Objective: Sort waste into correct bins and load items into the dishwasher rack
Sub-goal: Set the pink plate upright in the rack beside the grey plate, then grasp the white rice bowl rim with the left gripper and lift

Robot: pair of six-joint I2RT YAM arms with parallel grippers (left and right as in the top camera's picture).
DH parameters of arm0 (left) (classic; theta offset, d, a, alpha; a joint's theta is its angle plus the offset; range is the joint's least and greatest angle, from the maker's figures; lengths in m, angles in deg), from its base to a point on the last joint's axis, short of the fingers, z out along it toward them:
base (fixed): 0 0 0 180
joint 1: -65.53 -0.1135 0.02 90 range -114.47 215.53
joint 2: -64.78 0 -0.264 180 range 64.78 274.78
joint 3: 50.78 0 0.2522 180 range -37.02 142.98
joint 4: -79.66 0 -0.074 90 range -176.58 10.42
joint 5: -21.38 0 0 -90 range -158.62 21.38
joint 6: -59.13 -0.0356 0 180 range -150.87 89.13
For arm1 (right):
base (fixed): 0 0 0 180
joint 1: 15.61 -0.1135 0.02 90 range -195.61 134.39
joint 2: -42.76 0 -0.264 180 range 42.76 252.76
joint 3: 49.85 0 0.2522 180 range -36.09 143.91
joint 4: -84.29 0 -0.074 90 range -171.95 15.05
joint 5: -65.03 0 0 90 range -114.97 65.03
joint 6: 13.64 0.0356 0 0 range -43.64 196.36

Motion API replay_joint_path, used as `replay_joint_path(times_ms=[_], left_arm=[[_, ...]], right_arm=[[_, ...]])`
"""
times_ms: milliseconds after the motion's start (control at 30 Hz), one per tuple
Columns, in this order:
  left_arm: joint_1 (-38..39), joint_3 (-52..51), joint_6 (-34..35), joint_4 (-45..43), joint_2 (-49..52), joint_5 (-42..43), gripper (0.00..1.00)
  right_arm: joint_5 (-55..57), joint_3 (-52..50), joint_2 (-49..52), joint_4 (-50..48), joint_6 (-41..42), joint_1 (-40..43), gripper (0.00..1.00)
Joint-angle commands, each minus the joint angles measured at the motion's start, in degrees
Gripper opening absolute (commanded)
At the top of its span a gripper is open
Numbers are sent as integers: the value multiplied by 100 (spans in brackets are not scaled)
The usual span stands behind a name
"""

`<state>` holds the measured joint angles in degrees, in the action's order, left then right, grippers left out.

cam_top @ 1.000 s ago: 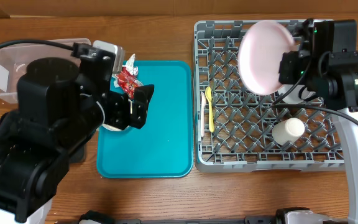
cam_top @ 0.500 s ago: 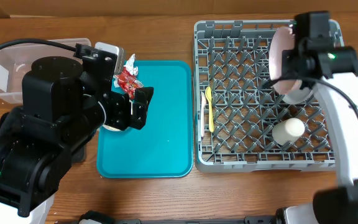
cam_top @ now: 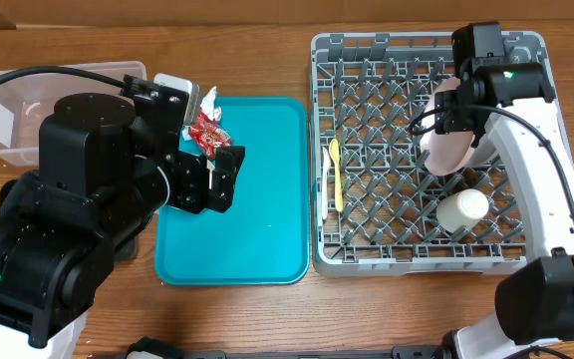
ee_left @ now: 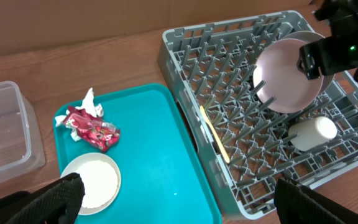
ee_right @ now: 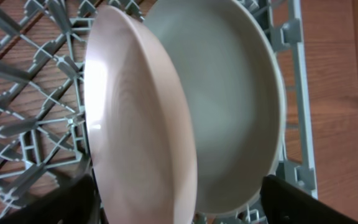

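Note:
A pale pinkish plate (ee_right: 135, 124) stands on edge among the pegs of the grey dishwasher rack (cam_top: 427, 256), right against a pale grey plate (ee_right: 229, 106). My right gripper (ee_right: 179, 208) hangs over both plates, open, one finger on each side of the pair. In the rack also lie a white cup (cam_top: 463, 209), a yellow spoon (cam_top: 335, 175) and a white fork (cam_top: 326, 191). My left gripper (ee_left: 179, 211) is open above the teal tray (ee_left: 160, 155), holding nothing. The crumpled red wrapper (ee_left: 92, 127) and a small empty white plate (ee_left: 95, 180) sit on that tray.
The clear plastic tub (cam_top: 8, 110) stands at the far left of the wooden table. The left arm's bulk covers the table's left front in the overhead view. The rack (ee_left: 185, 74) lies close against the teal tray's right edge.
The right arm tipped the pinkish plate from held high and flat-on down onto its edge in the rack beside the grey plate, then its jaws opened. The left arm barely moved.

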<state>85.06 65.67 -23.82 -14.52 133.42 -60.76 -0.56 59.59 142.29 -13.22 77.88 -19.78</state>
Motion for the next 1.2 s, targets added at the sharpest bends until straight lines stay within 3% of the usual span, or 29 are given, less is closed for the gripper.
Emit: replay_joint_path(times_ms=[0, 133, 300, 500, 767, 967, 1167], left_arm=[[37, 72, -63, -2, 11, -39, 100], [37, 70, -24, 2, 98, -59, 100], [37, 68, 229, 254, 431, -212, 100], [33, 68, 1762, 1003, 1086, -1648, 100], [24, 59, 2350, 1447, 1810, -2232, 100], [50, -299, 1788, 1204, 2715, -1683, 79], [-7, -649, 1690, 1117, 3724, -1746, 58]], right_arm=[[57, 511, -706, 107, 411, 17, 92], [-778, 890, -1322, 376, 452, -70, 92], [-2684, 962, -2118, 424, 450, -140, 94], [-4507, 962, -2518, 544, 450, -140, 92], [-5154, 933, -2417, 846, 452, -140, 91], [-5152, 933, -2402, 1016, 452, -140, 86], [-5132, 933, -2402, 1305, 426, -140, 86]])
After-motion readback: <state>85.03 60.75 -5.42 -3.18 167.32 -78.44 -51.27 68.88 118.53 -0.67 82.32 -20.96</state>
